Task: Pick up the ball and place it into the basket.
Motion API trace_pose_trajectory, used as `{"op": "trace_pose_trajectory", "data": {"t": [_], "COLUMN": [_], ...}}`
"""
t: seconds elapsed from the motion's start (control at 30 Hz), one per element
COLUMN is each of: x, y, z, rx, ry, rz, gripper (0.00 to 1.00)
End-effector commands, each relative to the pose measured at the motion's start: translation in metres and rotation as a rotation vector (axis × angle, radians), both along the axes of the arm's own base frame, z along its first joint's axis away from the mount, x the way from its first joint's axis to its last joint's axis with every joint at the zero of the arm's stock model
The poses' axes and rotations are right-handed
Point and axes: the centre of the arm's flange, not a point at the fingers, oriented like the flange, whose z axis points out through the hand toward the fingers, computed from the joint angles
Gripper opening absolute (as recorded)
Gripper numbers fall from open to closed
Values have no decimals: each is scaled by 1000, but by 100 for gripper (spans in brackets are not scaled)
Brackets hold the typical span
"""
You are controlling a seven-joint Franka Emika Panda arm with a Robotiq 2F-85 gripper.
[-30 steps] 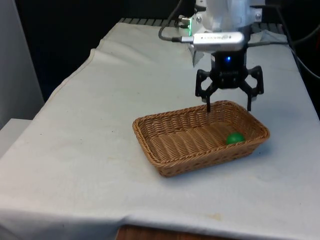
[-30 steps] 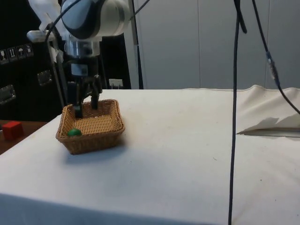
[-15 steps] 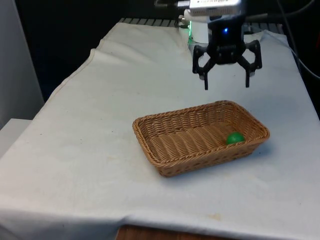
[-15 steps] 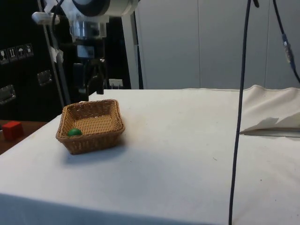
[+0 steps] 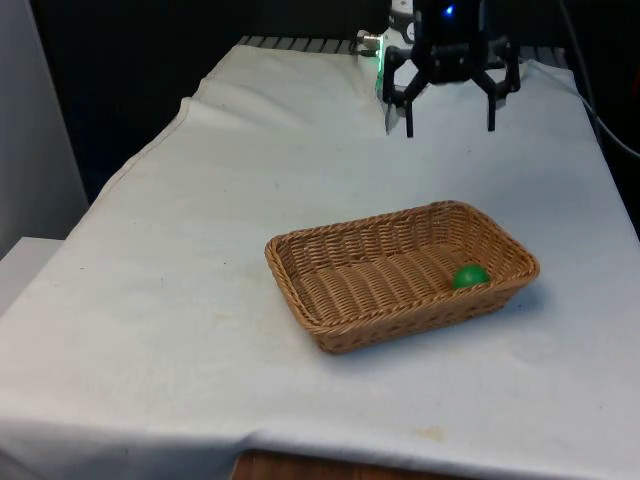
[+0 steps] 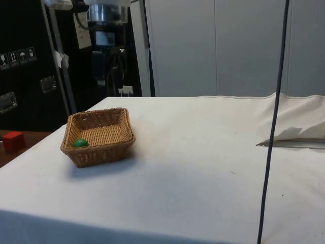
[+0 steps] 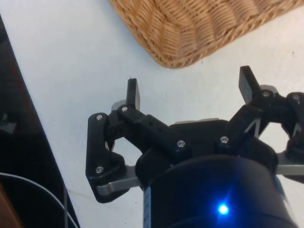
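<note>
The placing step looks finished: the ball (image 5: 469, 276) lies inside the basket (image 5: 330, 325), and nothing is held by the gripper (image 5: 449, 112), whose fingers stand spread wide and empty. It hangs well above the basket, toward the robot's end of the table (image 5: 180, 300). In the wrist view the gripper (image 7: 191, 90) has its two black fingers (image 7: 134, 92) far apart, with one rounded corner of the basket (image 7: 190, 33) beyond them over white cloth.

My judgement is that the task is as good as done, and what is left, if anything, is a retreat clear of the basket. That calls for no grasp and no fine aim, just a lift away that does not brush the basket's rim.

The ball is small, round and bright green, smooth-looking (I cannot make out any marking on it). It rests on the basket's woven floor, tucked against the wall at the corner on the front view's right. In the side view the ball (image 6: 79, 144) shows as a green dot just above the rim of the basket (image 6: 101, 152), at its near end. The basket itself is a shallow, rectangular, tan wicker tray standing flat on the cloth.
</note>
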Motion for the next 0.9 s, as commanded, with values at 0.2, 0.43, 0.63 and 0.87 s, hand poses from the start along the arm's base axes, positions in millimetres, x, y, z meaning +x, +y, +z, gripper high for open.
{"op": "trace_pose_trajectory", "data": {"t": [0.2, 0.43, 0.63, 0.87], "x": [-15, -28, -39, -46], "y": [-4, -8, -9, -9], "z": [10, 17, 24, 32], "rx": [-16, -28, -40, -47], "ry": [0, 1, 2, 0], "rz": [-2, -3, -10, -23], "gripper": [100, 100, 100, 100]}}
